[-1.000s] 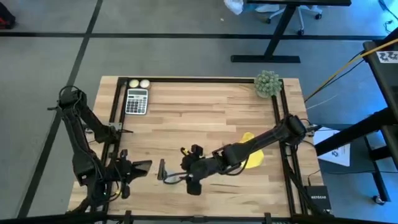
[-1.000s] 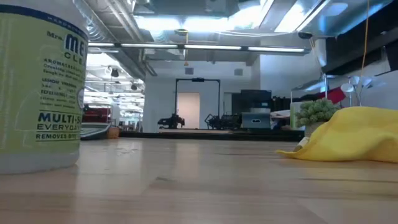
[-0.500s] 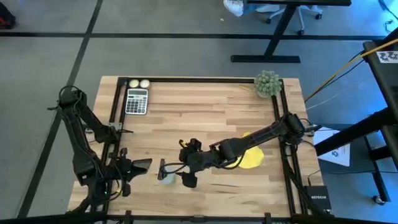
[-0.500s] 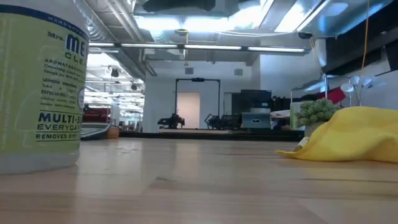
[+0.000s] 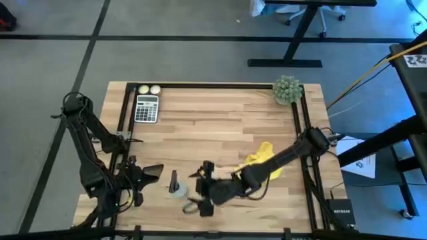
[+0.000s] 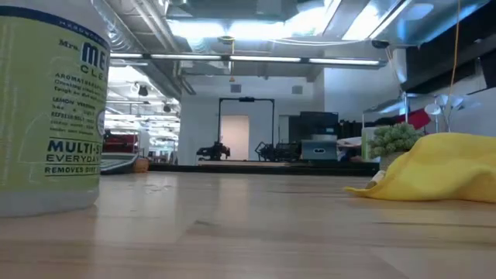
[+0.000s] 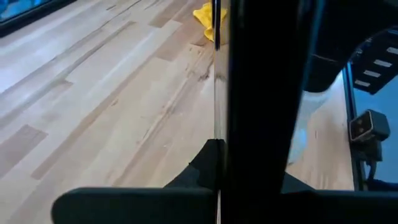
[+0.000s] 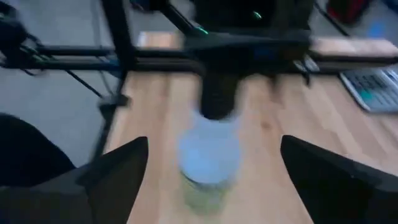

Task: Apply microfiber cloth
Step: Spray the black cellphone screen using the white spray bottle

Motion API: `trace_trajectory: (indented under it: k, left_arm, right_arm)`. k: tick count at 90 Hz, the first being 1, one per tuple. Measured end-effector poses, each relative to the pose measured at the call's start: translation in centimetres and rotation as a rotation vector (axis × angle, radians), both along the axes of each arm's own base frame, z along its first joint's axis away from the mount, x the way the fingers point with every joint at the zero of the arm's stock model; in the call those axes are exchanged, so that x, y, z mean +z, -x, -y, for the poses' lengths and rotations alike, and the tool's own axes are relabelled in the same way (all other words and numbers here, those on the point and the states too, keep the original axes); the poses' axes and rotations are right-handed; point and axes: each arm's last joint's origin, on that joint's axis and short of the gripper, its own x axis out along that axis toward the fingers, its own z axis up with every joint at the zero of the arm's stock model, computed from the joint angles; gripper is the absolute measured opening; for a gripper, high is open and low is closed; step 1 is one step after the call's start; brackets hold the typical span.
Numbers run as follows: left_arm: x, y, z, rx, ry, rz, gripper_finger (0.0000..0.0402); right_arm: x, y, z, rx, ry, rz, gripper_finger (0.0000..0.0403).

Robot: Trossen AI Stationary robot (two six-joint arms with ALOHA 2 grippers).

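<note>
While the microfiber cloth (image 5: pixel 261 160) lies crumpled near the worktop's (image 5: pixel 213 120) right edge, partly under the right arm, the right gripper (image 5: pixel 197 199) hovers by the front edge, fingers spread wide, facing the spray bottle (image 5: pixel 177 189). At the front-left corner, the left gripper (image 5: pixel 148 173) waits; whether its fingers are parted, I cannot tell.

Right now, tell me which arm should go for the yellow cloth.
Right. The microfiber cloth lies on the table's right half beside the right arm, whose open hand hovers near the spray bottle. The left hand waits at the far left edge.
</note>
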Motion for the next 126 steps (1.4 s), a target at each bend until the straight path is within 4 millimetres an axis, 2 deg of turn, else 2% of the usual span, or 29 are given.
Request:
trace_trajectory:
  k: [11,22,44,54,66,83,93,103,126]
  left_arm:
    - [0.0,-0.3,-0.2,0.006,-0.003,-0.017,0.0008]
    - [-0.1,-0.7,-0.3,0.009,-0.006,-0.041,0.0008]
    - [-0.1,-0.8,-0.4,0.015,-0.001,-0.05,0.0008]
    - [-0.1,-0.8,-0.4,0.014,0.002,-0.05,0.0008]
    - [-0.1,-0.9,-0.3,0.013,0.004,-0.046,0.0008]
    - [-0.1,-0.9,-0.4,0.015,0.002,-0.043,0.0008]
    - [-0.1,-0.9,-0.4,0.014,-0.006,-0.037,0.0008]
    - [0.0,-1.0,-0.4,0.021,-0.01,-0.026,0.0008]
    - [0.2,-2.4,-0.8,0.031,-0.07,-0.012,0.0008]
  right_arm:
    - [-0.8,-0.8,0.5,-0.036,-0.022,0.081,0.0351]
    - [-0.7,-1.3,1.4,-0.084,-0.005,0.13,0.0351]
    - [-0.7,-1.6,0.8,-0.023,-0.024,0.179,0.0351]
    - [-2.0,-2.3,0.6,-0.031,-0.039,0.192,0.0351]
    - [-3.4,-2.7,0.8,-0.127,0.011,0.185,0.0351]
    - [-3.2,-2.7,0.9,-0.166,0.065,0.205,0.0351]
    - [-2.8,-2.9,1.0,-0.12,0.032,0.241,0.0351]
    - [-3.3,-3.2,0.9,-0.115,0.012,0.257,0.0351]
    - [-3.7,-3.6,1.0,-0.11,-0.001,0.272,0.0351]
